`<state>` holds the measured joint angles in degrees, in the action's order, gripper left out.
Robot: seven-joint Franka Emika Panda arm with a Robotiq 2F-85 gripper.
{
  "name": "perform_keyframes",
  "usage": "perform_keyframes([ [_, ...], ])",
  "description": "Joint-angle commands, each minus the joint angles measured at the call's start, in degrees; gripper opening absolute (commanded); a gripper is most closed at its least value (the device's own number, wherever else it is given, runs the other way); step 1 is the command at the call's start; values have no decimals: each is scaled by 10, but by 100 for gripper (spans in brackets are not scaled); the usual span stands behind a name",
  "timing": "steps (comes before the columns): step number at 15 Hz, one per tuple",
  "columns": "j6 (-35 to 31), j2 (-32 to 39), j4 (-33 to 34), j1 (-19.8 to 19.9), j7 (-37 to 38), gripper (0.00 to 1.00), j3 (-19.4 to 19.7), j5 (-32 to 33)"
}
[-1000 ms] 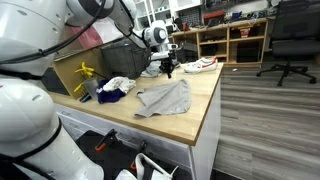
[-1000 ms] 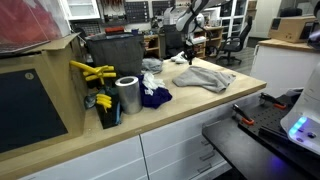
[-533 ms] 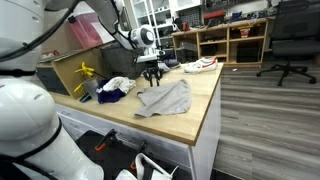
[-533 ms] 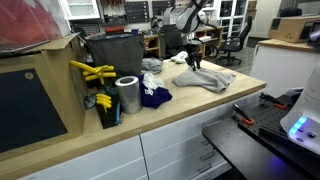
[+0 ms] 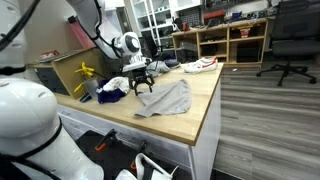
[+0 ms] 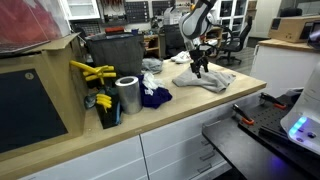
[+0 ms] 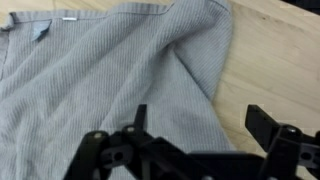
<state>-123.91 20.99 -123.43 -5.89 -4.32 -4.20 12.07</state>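
Workshop-type room, shelving along the back wall, an office chair [image 5: 290, 40] on the plank floor, and a long wooden countertop [image 5: 200, 110] where it's all going on. A grey knit towel [image 5: 165, 98] lies spread out but rumpled near the middle of the counter, with one ridge folded up across it; the wrist view [image 7: 110, 70] shows the weave and that fold nicely.

The gripper [image 5: 141, 84] hangs just over the towel's edge, on the side toward the pile of white and dark blue rags [image 5: 113, 88]. Fingers are spread wide with nothing between them. In the wrist view one finger [image 7: 140, 115] sits over cloth and the other is out over bare wood.

My guess is it's light, floppy stuff that will bunch and drape rather than lift flat. It's not fragile or slippery. I'd pinch that raised fold or a corner, since flat cloth gives the fingers nothing to bite.
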Motion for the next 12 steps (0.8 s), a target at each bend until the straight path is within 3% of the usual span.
perform_keyframes([
  [1, -42, -58, -85, -9, 8, 100, -7, 12],
  [12, -158, -65, -159, -23, 99, 100, 2, 21],
])
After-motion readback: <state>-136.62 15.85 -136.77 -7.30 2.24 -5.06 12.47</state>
